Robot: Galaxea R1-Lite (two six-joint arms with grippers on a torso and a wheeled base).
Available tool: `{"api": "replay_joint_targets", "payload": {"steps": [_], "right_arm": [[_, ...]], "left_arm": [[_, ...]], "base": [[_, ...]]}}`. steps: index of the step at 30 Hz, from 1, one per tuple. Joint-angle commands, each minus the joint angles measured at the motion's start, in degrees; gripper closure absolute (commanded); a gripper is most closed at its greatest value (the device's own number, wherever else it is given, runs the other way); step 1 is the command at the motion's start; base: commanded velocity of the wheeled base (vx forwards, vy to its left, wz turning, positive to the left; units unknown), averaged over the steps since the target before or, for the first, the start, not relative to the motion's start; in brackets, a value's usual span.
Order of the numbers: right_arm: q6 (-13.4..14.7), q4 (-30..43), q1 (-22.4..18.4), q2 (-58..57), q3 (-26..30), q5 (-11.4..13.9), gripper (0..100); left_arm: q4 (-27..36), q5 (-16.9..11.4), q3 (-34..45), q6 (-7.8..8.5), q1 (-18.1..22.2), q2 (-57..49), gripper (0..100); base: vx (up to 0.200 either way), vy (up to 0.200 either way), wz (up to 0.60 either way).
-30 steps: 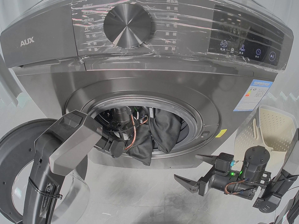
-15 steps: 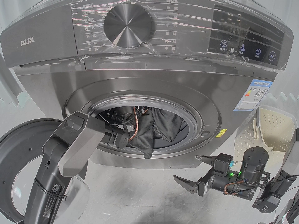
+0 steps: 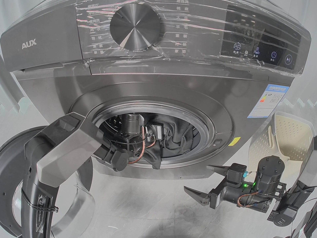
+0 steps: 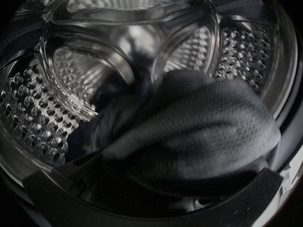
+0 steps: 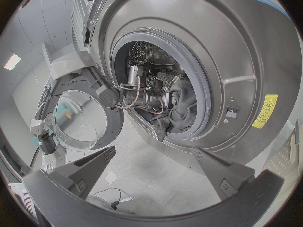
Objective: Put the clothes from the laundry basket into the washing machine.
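A dark garment (image 3: pixel 178 136) lies bunched in the mouth of the washing machine drum (image 3: pixel 115 123), one corner (image 3: pixel 156 162) hanging over the door seal. My left arm's wrist (image 3: pixel 132 133) is inside the opening. In the left wrist view my left gripper (image 4: pixel 151 155) stands open, with the garment (image 4: pixel 195 130) lying across it inside the perforated drum (image 4: pixel 34 111). My right gripper (image 3: pixel 198 177) hangs open and holds nothing, low in front of the machine, to the right of the opening. In the right wrist view the right gripper (image 5: pixel 153 150) faces the garment (image 5: pixel 183 107).
The round glass door (image 3: pixel 13 182) stands swung open at the left. A cream laundry basket (image 3: pixel 290 139) stands at the right beside the machine, behind my right arm; no clothes show in its visible part. Bare grey floor (image 3: pixel 148 199) lies below the opening.
The left arm pushed deeper into the drum, then drew back a little. The garment that hung out over the seal now lies mostly inside. The right arm has not moved.
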Motion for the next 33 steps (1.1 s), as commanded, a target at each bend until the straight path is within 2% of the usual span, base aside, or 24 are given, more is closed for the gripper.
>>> {"api": "replay_joint_targets", "payload": {"steps": [1, 7, 11, 12, 15, 19, 20, 21, 23, 26, 33], "right_arm": [[0.0, 0.0, 0.0, 0.2, 0.0, 0.0, 0], [0.0, 0.0, 0.0, 0.2, -0.1, 0.0, 0], [0.0, 0.0, 0.0, 0.2, -0.3, 0.0, 0], [0.0, 0.0, 0.0, 0.2, -0.3, 0.0, 0], [0.0, 0.0, 0.0, 0.2, -0.4, 0.0, 0], [0.0, -0.1, 0.0, 0.2, -0.8, 0.0, 0], [0.0, -0.1, 0.0, 0.2, -0.8, 0.0, 0], [0.0, -0.1, 0.0, 0.2, -1.3, -0.1, 0], [0.0, -0.2, 0.0, 0.1, -1.8, -0.1, 0], [0.0, -0.2, 0.0, 0.0, -2.2, -0.1, 0], [0.0, -0.2, 0.0, -0.4, -2.5, -0.1, 0]], "left_arm": [[2.3, -2.4, 8.0, 2.14, -1.3, -5.6, 0], [2.2, -2.6, 8.5, 3.81, -1.2, -3.1, 0], [1.6, -2.2, 7.3, 5.66, -0.7, -1.6, 0], [1.6, -2.3, 6.5, 5.66, -0.6, -1.3, 100], [0.3, -2.0, 2.2, 4.96, -0.6, 0.5, 100], [-1.8, -1.5, -3.3, 2.76, -0.5, 2.7, 100], [-1.8, -1.5, -3.3, 2.76, -0.5, 2.7, 100], [-2.6, -0.1, -7.1, 2.14, -0.4, 4.4, 100], [-4.6, 1.5, -11.1, 2.32, 0.2, 6.6, 100], [-7.1, 2.0, -17.4, 2.67, 0.5, 9.5, 100], [-7.1, 4.6, -27.9, 2.76, 0.9, 12.8, 100]], "base": [[0.000, 0.000, 0.00], [0.000, 0.000, 0.00], [0.000, 0.000, 0.00], [0.000, 0.000, 0.00], [0.000, 0.000, 0.00], [0.000, 0.000, 0.00], [0.000, 0.000, 0.00], [0.000, 0.000, 0.00], [0.000, 0.000, 0.00], [0.000, 0.000, 0.00], [0.000, 0.000, 0.00]]}}
